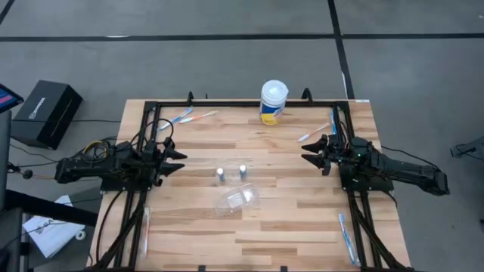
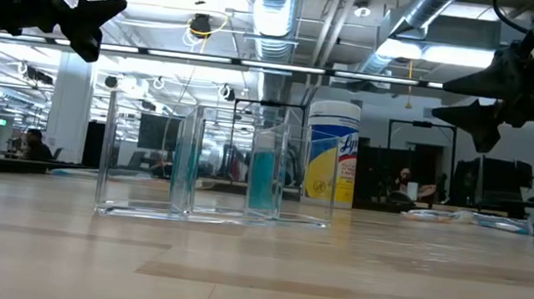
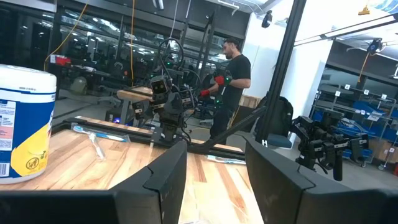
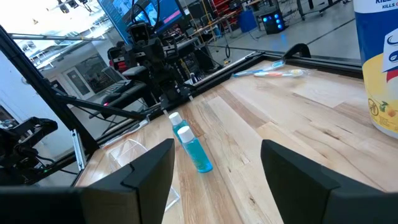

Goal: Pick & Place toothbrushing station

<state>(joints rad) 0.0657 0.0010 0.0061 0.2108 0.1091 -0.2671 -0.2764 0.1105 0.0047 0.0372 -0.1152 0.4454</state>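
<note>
Light wooden bench (image 1: 302,219) filling the middle of the high view, black frame rails along its edges. Left end effector (image 1: 175,160) at centre-left of that frame, fingers spread, gripping nothing, raised above the bench in the low view (image 2: 93,17). Right end effector (image 1: 311,153) at centre-right, fingers likewise spread and empty, also hanging clear of the surface at upper right of the low view (image 2: 469,95). Between them, near frame centre, two small bottles of blue liquid with white caps (image 1: 231,173) standing upright side by side, slightly apart. Just below them, a clear plastic compartment holder (image 1: 237,199), seen in the low view as transparent upright walls (image 2: 148,158) left of centre. At top centre of the high view, a white and yellow canister of wipes (image 1: 273,103) against the back rail. Toothbrushes scattered: a pair at upper left (image 1: 189,115), one at upper right (image 1: 314,134) close to the right end effector, a blue one at lower right (image 1: 346,236), another along the lower left edge (image 1: 146,227). In the left wrist view, a person in a dark shirt (image 3: 233,81) standing beyond the bench.
</note>
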